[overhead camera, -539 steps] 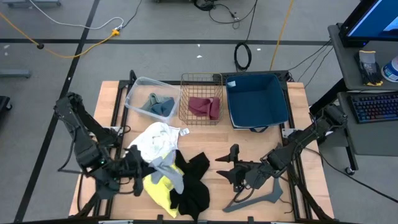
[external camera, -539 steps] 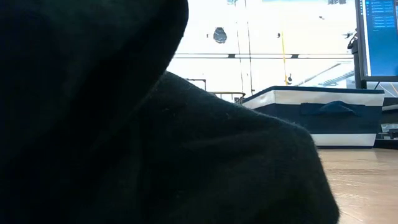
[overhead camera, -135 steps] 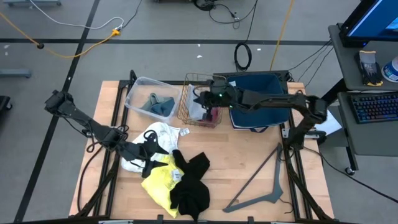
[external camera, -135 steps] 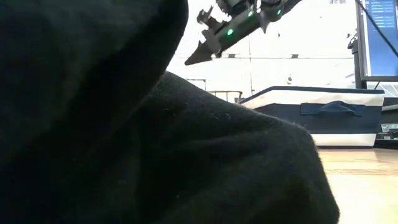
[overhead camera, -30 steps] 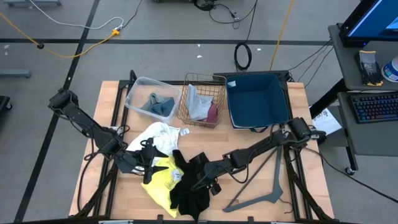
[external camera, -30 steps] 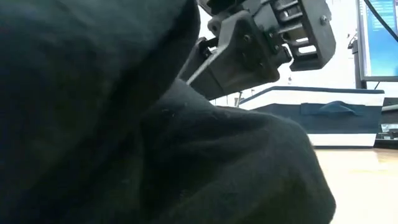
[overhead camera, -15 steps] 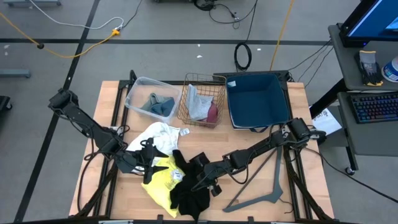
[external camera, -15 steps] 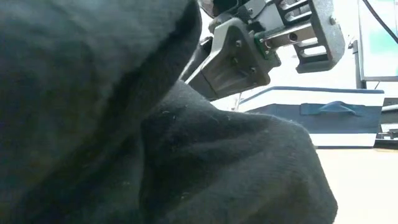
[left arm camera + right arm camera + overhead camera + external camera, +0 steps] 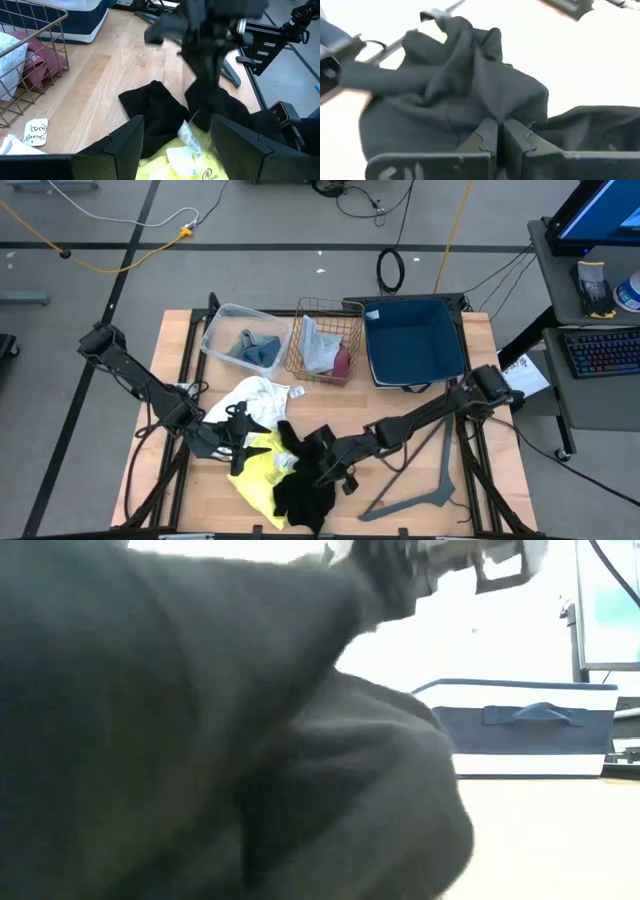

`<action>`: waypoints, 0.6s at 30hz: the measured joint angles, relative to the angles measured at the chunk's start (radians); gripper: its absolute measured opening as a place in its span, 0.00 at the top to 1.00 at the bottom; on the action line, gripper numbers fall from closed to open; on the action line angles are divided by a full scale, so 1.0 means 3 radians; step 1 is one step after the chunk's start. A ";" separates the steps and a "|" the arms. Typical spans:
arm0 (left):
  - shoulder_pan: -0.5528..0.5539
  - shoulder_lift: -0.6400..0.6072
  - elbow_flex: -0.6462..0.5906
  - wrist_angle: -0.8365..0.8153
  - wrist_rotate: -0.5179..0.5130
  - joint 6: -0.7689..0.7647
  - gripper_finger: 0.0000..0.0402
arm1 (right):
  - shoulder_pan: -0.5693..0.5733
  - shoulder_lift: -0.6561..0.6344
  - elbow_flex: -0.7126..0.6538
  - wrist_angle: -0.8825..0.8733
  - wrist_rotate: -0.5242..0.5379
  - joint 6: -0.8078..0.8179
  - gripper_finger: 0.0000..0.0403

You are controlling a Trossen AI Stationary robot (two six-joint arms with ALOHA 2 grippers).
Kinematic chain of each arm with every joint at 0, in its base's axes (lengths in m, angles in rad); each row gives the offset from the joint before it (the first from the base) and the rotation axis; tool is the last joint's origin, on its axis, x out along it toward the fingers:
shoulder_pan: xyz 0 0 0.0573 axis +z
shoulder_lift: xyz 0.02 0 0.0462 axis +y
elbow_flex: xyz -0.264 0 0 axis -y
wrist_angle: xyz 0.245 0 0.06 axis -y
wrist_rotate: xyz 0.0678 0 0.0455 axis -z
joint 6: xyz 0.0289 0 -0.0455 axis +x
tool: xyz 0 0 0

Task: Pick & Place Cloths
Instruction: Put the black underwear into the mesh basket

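Black cloth [image 9: 460, 100] pinched by right hand [image 9: 500, 134]

High view: even, bright overhead light; soft short shadows under arms on table [image 9: 400, 470].
Low view: black cloth [image 9: 200, 740] fills most of frame, blurred, out of focus; background blown out white.
Right wrist view: washed-out, glaring surround; motion blur.
Left wrist view: far gripper [image 9: 210, 35] smeared, possibly by motion.
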 joint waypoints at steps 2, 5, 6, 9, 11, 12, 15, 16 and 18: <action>0.0000 0.0000 0.0000 0.0006 -0.0001 -0.0002 0.42 | 0.0000 -0.0149 -0.0001 -0.0014 -0.0004 -0.0001 1.00; 0.0000 0.0000 -0.0001 0.0057 0.0001 0.0009 0.42 | 0.0000 -0.0423 -0.0001 -0.0051 0.0001 -0.0065 1.00; 0.0000 0.0000 -0.0001 0.0081 0.0003 0.0018 0.42 | 0.0000 -0.0508 -0.0001 -0.0045 0.0002 -0.0085 1.00; 0.0000 0.0000 -0.0001 0.0085 0.0004 0.0018 0.42 | 0.0000 -0.0774 -0.0001 -0.0068 0.0006 -0.0164 1.00; 0.0000 0.0000 -0.0001 0.0086 0.0004 0.0020 0.42 | 0.0000 -0.0944 -0.0001 -0.0072 0.0009 -0.0230 1.00; 0.0000 -0.0001 -0.0001 0.0086 0.0003 0.0032 0.42 | 0.0000 -0.1025 -0.0001 -0.0069 0.0011 -0.0263 1.00; 0.0000 0.0000 -0.0001 0.0118 0.0003 0.0085 0.42 | 0.0000 -0.1259 -0.0001 -0.0073 0.0016 -0.0382 1.00; 0.0000 0.0000 -0.0001 0.0147 0.0004 0.0111 0.42 | 0.0000 -0.1332 -0.0001 -0.0073 0.0040 -0.0433 1.00; 0.0000 0.0000 -0.0001 0.0226 0.0005 0.0170 0.42 | 0.0001 -0.1462 -0.0001 -0.0070 0.0166 -0.0552 1.00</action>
